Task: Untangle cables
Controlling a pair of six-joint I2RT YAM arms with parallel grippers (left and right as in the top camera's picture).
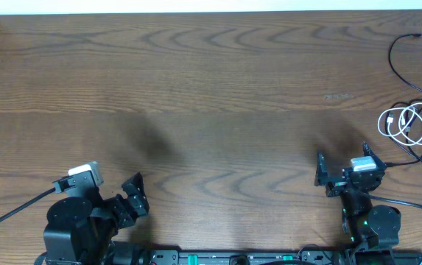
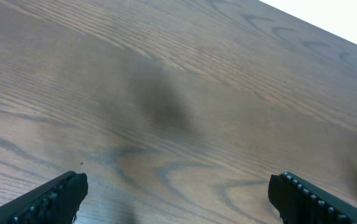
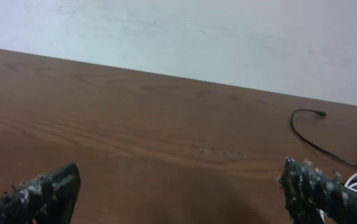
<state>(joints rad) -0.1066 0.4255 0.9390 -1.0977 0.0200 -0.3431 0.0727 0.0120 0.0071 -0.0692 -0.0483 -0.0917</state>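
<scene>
Left hand [image 2: 178,190] and right hand [image 3: 178,190] were wide open, empty. Coiled white cable [image 1: 406,125] and thin black cable [image 1: 391,59] looked light and limp. Best pinched at a free loop.

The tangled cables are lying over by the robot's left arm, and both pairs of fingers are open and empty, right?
Not quite: the overhead view shows the cables by the right arm, not the left. The left fingers and right fingers are open and empty.
</scene>
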